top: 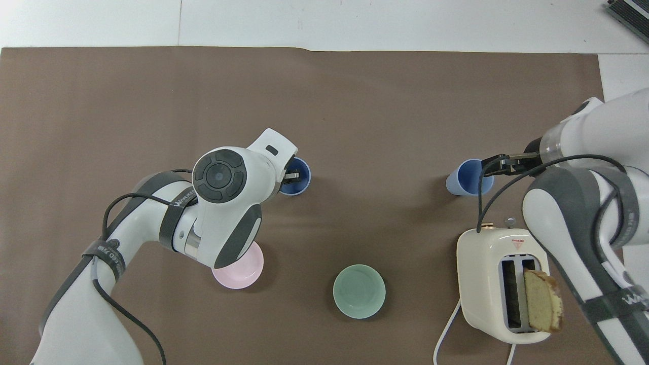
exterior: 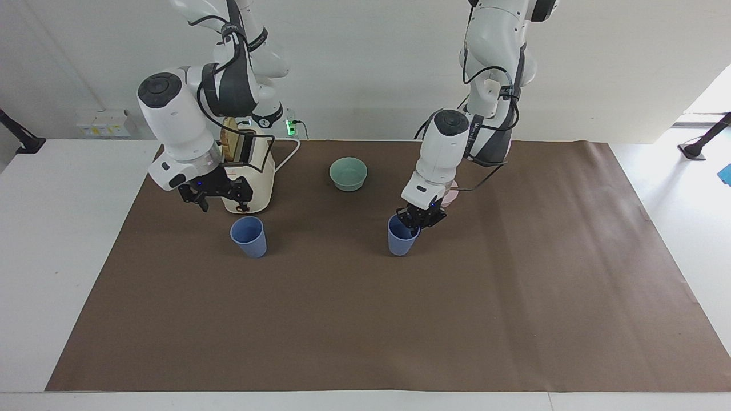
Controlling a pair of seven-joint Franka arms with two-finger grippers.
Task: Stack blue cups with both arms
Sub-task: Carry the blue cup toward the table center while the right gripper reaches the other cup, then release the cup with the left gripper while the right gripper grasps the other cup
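Two periwinkle-blue cups are in view. My left gripper [exterior: 420, 217] is shut on the rim of one blue cup [exterior: 400, 242], one finger inside it, and holds it upright low over the middle of the brown mat; both also show in the overhead view, the gripper [top: 293, 176] and the held cup [top: 303, 186]. The other blue cup [exterior: 249, 237] stands upright on the mat in front of the toaster, also in the overhead view [top: 464, 178]. My right gripper [exterior: 220, 197] is open and empty, up in the air just above this cup, apart from it; in the overhead view the gripper [top: 493, 165] overlaps the cup's rim.
A cream toaster [exterior: 258, 181] [top: 499, 284] with a bread slice [top: 542, 300] stands near the right arm's base. A teal bowl [exterior: 348, 173] [top: 359, 291] sits mid-table near the robots. A pink bowl [top: 244, 274] lies partly hidden under the left arm. The brown mat [exterior: 365, 319] covers the table.
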